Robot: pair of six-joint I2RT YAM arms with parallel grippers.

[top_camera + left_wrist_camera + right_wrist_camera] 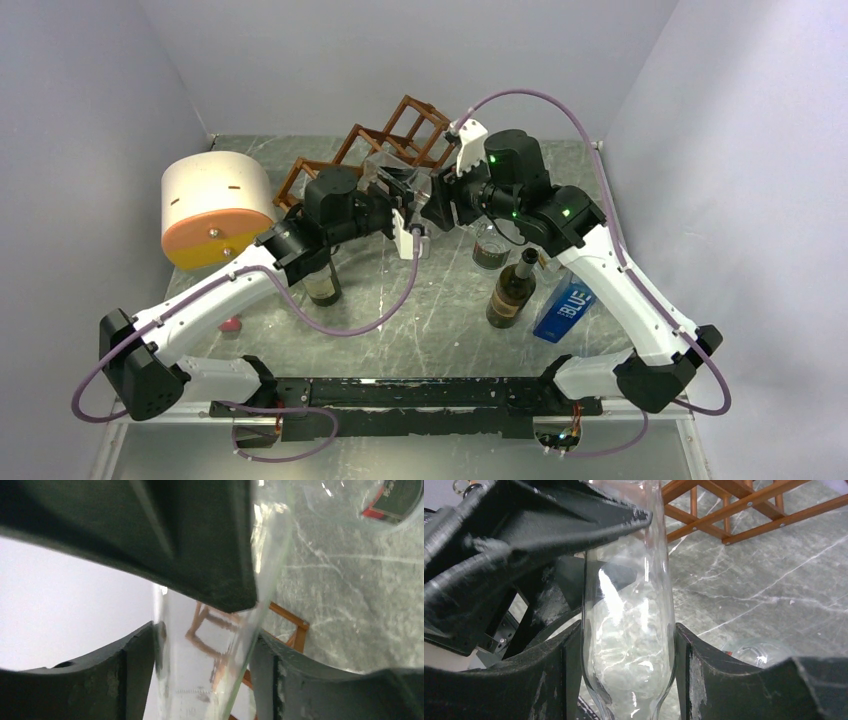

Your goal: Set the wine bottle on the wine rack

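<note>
Where pale grey walls [400, 60] box in the grey marbled table [440, 330], wine rack [405, 130] stands at the back. Clear wine bottle [624, 580] sits just before it, clasped by left gripper [200, 680] and right gripper [626, 680].

I am holding the bottle [624, 580] over the middle of the table [440, 320]. My left gripper [202, 650] is gripping it from 9 o'clock and my right gripper [628, 650] from 3 o'clock. The rack [395, 140] is standing just behind it, at 12 o'clock. The cylinder [215, 205] is sitting at 10 o'clock. A second bottle [322, 285] is standing under my left arm at 8 o'clock. A third bottle [512, 290] is standing at 4 o'clock, with a box [565, 308] just right of it and a jar [490, 245] just behind it.
</note>
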